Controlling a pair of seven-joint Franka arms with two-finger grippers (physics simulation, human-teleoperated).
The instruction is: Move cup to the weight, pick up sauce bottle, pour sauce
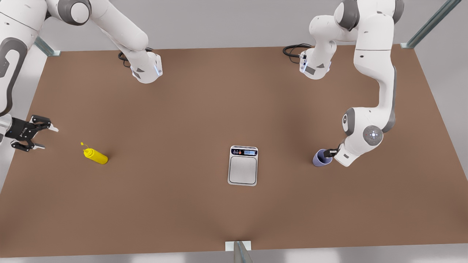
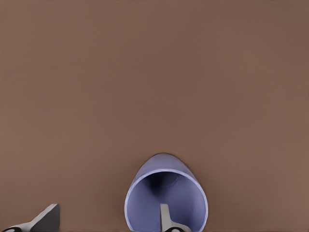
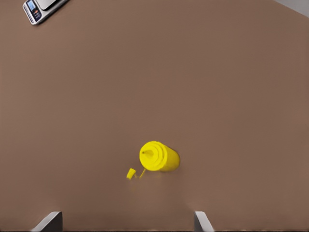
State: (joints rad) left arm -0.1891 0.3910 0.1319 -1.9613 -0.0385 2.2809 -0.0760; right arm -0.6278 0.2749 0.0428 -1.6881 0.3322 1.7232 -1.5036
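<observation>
The lavender-blue cup (image 1: pixel 321 158) stands on the brown table at the front view's right. My left gripper (image 1: pixel 331 153) is at its rim and open. In the left wrist view one finger (image 2: pixel 166 218) reaches inside the cup (image 2: pixel 166 188) and the other finger (image 2: pixel 46 220) stays outside its wall. The silver-grey weight (image 1: pixel 243 170) lies near the table's middle, to the left of the cup, with nothing on its plate. The yellow sauce bottle (image 1: pixel 95 156) stands at the front view's left. My right gripper (image 1: pixel 48 138) hangs open to the left of the bottle, apart from it. The right wrist view shows the bottle (image 3: pixel 159 156) ahead of that gripper (image 3: pixel 126 221).
The weight (image 3: pixel 43 7) shows far beyond the bottle in the right wrist view. Black cables (image 1: pixel 294 49) lie by the arm bases at the back. A metal bracket (image 1: pixel 237 245) sits at the table's front edge. Bare table lies between cup and weight.
</observation>
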